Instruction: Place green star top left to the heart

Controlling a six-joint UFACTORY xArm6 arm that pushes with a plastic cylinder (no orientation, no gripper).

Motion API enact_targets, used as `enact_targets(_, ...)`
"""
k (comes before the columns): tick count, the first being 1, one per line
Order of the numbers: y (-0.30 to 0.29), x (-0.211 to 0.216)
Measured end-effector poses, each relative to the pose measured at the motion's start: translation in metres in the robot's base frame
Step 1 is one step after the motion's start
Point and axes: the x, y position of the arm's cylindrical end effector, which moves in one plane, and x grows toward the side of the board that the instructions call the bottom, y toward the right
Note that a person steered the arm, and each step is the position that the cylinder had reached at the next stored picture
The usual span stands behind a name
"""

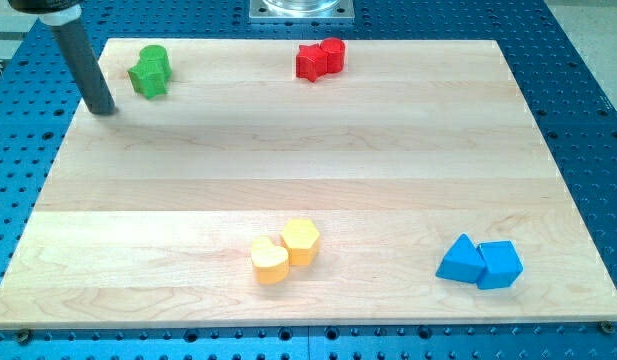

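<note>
In the camera view, you see the green star (149,71) near the board's (288,160) top-left corner, its long axis running toward the view's top right (points too blurred to read). My tip (103,110) rests just left of it, apart. No jaws exist. The yellow heart (269,262) touches the yellow hexagon (301,241) near the bottom edge.

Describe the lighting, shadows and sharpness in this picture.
Camera view: even, soft lighting with no harsh glare on the wooden board; blocks cast only faint shadows; my tip, left of the green star, is sharp, though the rod's top is cropped.
</note>
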Motion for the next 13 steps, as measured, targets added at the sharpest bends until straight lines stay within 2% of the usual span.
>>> enact_targets(1,-0.001,-0.012)
enact_targets(2,-0.004,-0.059)
enact_targets(3,-0.004,-0.079)
enact_targets(5,0.012,-0.095)
enact_targets(8,0.032,-0.069)
enact_targets(9,0.032,-0.03)
enact_targets(10,0.032,-0.022)
enact_targets(11,0.026,-0.024)
enact_targets(12,0.02,-0.074)
enact_targets(13,0.038,-0.092)
